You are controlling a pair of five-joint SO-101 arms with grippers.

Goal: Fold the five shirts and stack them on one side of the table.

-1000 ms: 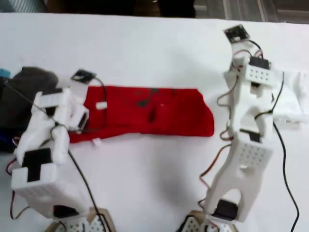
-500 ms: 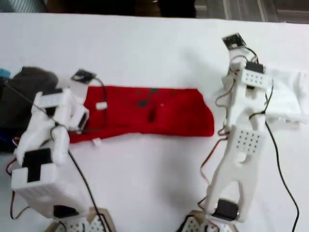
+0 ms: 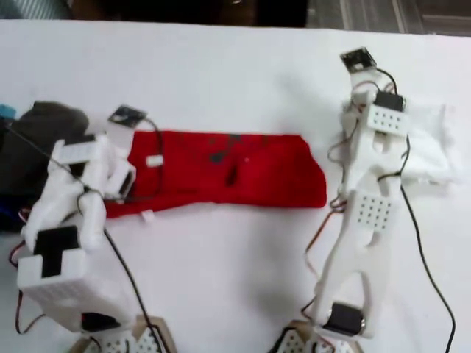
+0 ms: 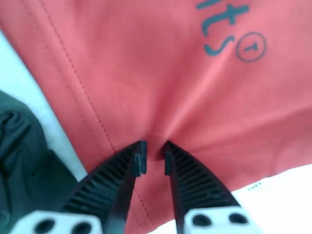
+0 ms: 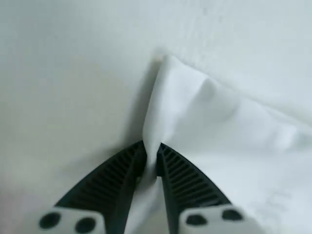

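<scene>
On the white table (image 3: 221, 51), the left gripper (image 4: 152, 158) pinches the red shirt (image 4: 146, 73) and the right gripper (image 5: 150, 161) clamps a white shirt (image 5: 219, 146) by its edge. Pulling slowly should avoid bunching.

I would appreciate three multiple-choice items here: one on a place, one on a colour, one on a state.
1. Where is the dark garment? A. beside the left arm B. on the white shirt C. on the red shirt
2. What colour is the cloth in the left gripper? A. white B. red C. grey
3. The right gripper is: A. open B. shut on the white shirt C. shut on the red shirt
1A, it sits by that arm; 2B, red fabric puckers in its grip; 3B, white edge pinched.
</scene>
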